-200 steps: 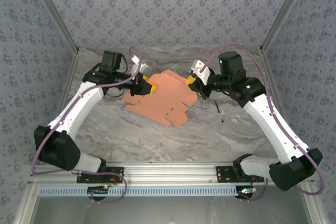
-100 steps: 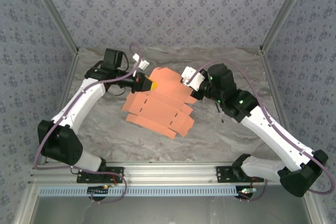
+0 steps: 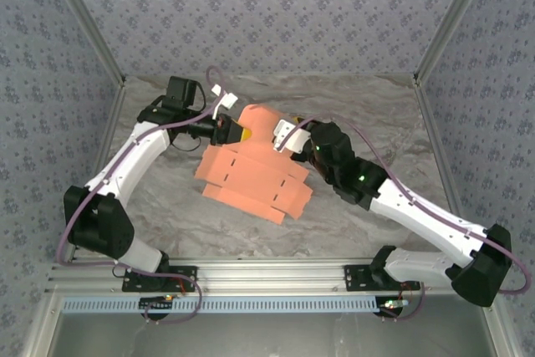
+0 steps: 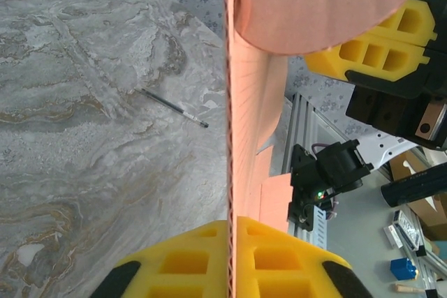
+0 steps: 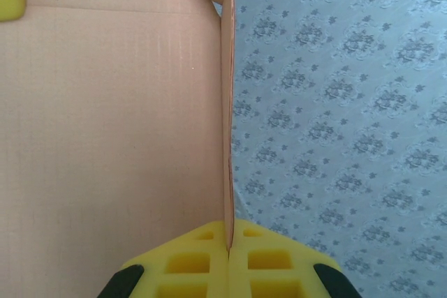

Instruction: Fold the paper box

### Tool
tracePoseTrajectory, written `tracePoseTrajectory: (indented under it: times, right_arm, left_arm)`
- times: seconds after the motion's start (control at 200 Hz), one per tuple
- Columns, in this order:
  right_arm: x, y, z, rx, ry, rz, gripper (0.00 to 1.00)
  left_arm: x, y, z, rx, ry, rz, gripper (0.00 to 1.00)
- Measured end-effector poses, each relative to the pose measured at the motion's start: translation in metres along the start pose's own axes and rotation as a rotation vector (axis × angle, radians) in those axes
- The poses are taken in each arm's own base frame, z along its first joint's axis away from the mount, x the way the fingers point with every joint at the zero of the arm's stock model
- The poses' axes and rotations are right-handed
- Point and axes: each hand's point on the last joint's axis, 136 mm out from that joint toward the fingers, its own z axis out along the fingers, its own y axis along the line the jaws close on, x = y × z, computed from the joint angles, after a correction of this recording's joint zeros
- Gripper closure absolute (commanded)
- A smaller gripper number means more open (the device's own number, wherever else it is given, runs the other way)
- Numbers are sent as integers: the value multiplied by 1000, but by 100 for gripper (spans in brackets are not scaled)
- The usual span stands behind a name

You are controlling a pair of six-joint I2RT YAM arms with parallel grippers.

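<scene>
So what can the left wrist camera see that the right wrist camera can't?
Left wrist camera's extras: the grey marbled table and a thin black pen lying on it.

Right wrist camera's extras: more of the blue-grey flowery wall and the broad flat face of the salmon-orange card paper box.

Both share: that card seen edge-on, pinched between the camera's own yellow fingers, left gripper and right gripper. Each also catches a bit of the other gripper's yellow pad at the card's far side.
</scene>
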Motion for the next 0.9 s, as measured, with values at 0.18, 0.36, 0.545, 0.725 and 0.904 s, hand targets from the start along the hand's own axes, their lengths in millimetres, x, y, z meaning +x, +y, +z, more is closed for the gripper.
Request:
tracePoseTrajectory:
  times: [0.18, 0.36, 0.545, 0.725, 0.904]
  right_arm:
    - [9, 2, -4, -205, -18, 155, 100]
    - [25, 26, -11, -426, 7, 288, 100]
    - [36, 42, -11, -554, 68, 406, 100]
    - [47, 33, 3, -551, 148, 565, 100]
    - [71, 34, 27, -534, 291, 738, 100]
  left_arm:
    - [-3, 3, 1, -22, -7, 5, 72]
    - [-6, 15, 0, -86, -12, 6, 63]
    - [-9, 43, -5, -250, -28, -14, 59]
    - [0, 73, -26, -495, -80, -111, 58]
    - [12, 74, -53, -673, -174, -175, 56]
